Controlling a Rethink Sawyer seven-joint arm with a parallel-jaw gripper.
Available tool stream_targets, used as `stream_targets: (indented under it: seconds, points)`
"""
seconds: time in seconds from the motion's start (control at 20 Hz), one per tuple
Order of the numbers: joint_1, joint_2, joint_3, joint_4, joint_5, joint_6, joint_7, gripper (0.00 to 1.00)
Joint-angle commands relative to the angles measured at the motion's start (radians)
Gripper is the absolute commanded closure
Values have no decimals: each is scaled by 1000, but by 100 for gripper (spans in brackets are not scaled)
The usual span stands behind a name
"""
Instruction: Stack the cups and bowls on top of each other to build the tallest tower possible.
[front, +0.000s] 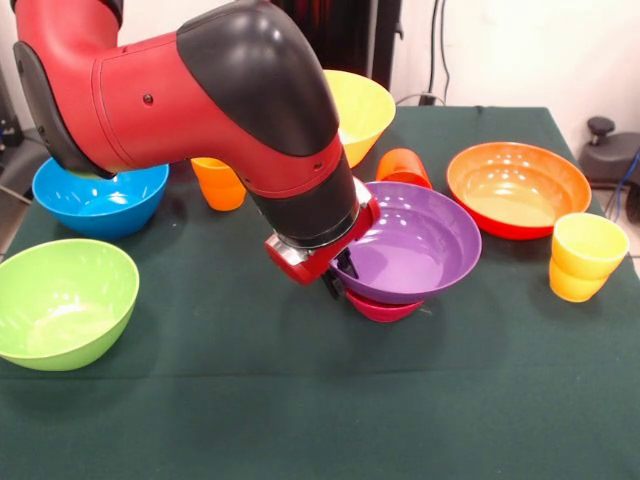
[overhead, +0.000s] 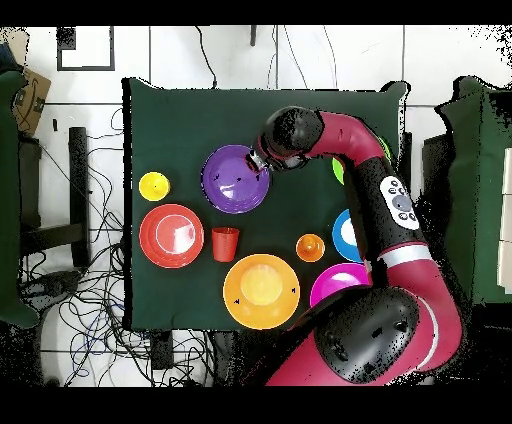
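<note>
Pinching the left rim of the purple bowl (front: 420, 245), the claw (front: 340, 283) sits low by the table. That bowl rests on the small magenta-red bowl (front: 385, 308), making a little tower. The yellow cup (front: 587, 255) stands far right, beside the orange-red bowl (front: 518, 188).

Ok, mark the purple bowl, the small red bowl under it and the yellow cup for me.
purple bowl (front: 415, 245), front view, on its inner floor.
small red bowl (front: 385, 309), front view, on the outer wall showing below the purple bowl.
yellow cup (front: 588, 246), front view, on its upper side wall.
</note>
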Motion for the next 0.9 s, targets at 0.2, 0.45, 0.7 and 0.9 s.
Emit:
stream_targets:
  seconds: [0.2, 0.45, 0.7, 0.9]
  points:
    - [15, 68, -29, -87, -161, 15, -360, 100]
    - [25, 65, -37, -97, -175, 41, -368, 100]
    - [25, 64, -37, -93, -178, 36, -371, 0]
    - [20, 63, -29, -87, -185, 35, -370, 0]
